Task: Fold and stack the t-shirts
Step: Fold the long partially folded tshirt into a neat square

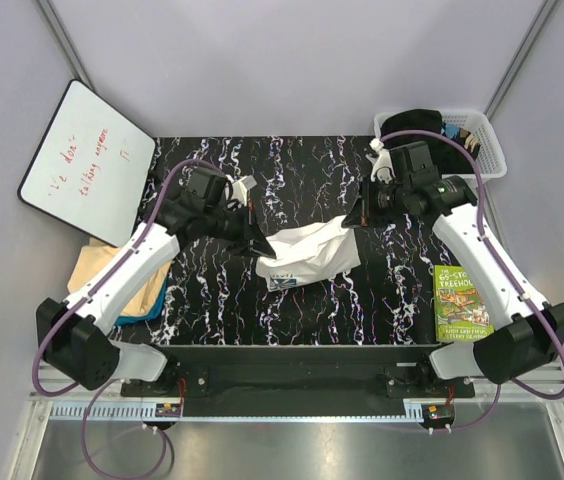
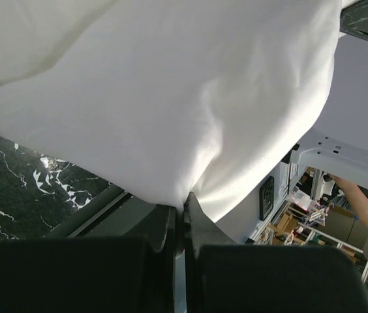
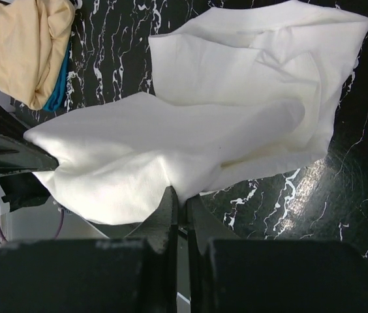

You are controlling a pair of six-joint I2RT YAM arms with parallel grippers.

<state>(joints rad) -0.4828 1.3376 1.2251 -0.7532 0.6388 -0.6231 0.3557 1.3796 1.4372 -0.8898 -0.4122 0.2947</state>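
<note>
Hanging over the middle of the tabletop (image 1: 292,170), the white t-shirt (image 1: 307,255) sags between left hand (image 1: 259,243) and right hand (image 1: 354,218) — each clamped on what looks like an edge fold. Soft, light, floppy cloth — likely best taken at hems or corners.

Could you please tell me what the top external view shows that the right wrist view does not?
Only the top external view: the whiteboard, the white basket and the green book. Only the right wrist view: the right gripper up close, jaws shut on the white t-shirt. Both: that shirt, the peach t-shirt, the teal t-shirt and the black marbled table.
</note>
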